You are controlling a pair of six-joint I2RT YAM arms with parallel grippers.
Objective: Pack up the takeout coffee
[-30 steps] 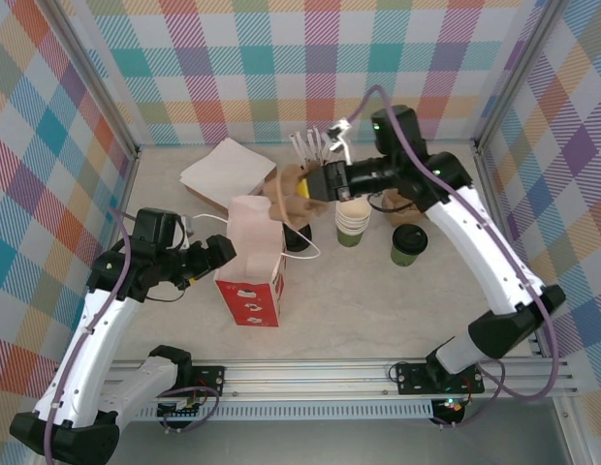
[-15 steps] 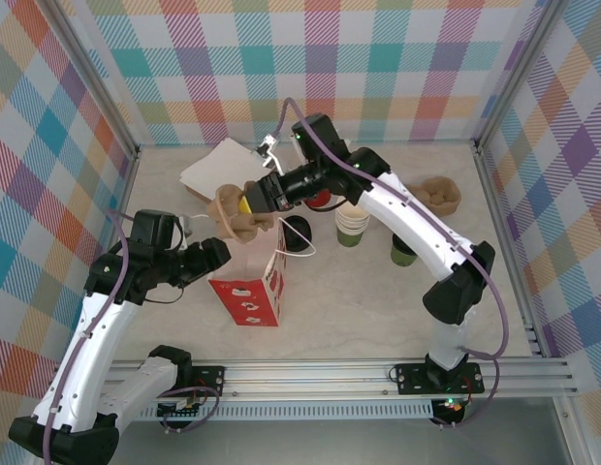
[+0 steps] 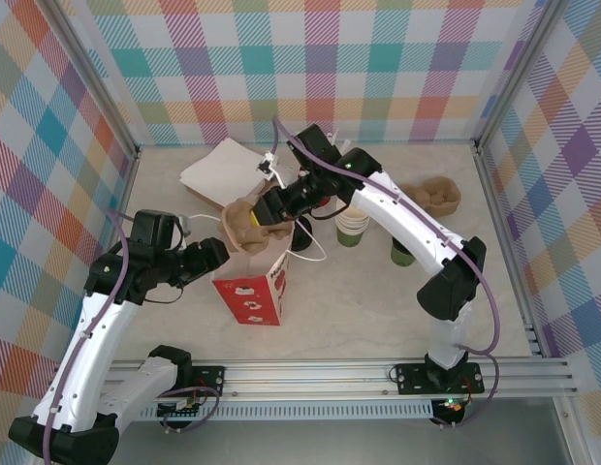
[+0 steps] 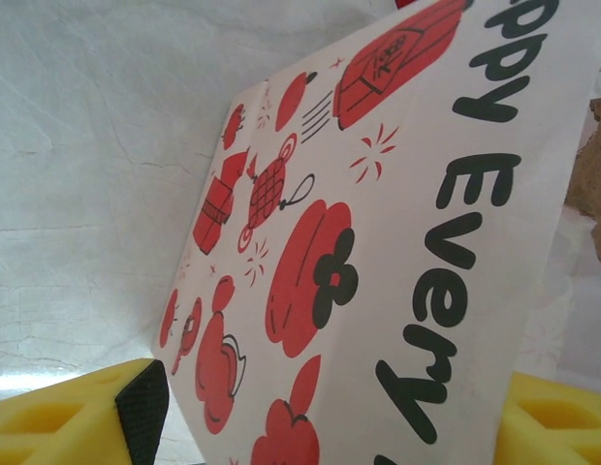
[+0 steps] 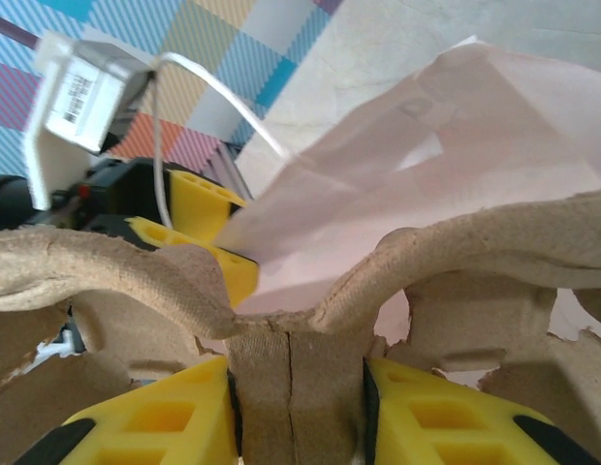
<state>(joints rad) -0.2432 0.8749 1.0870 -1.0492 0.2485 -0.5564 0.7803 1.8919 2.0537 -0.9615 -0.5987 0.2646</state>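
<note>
Green paper cup (image 3: 351,231): likely light, crushable; best taken mid-wall, gently. Right end effector (image 5: 296,412): clamped on brown pulp carrier (image 5: 475,257). Left end effector (image 4: 344,421): astride red-printed paper bag (image 4: 397,223), not gripping.

One bag (image 3: 250,293), two pulp carriers (image 3: 244,226) (image 3: 439,194), one cup stack (image 3: 351,231), one half-hidden cup (image 3: 399,257).

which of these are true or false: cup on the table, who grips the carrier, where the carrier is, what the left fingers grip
1. A lidless green cup stands on the table. True.
2. The right fingers grip a brown carrier. True.
3. That carrier lies on the table. False: it is held up at the mouth of the bag.
4. The left fingers grip a cup. False: they stand open by the bag.
</note>
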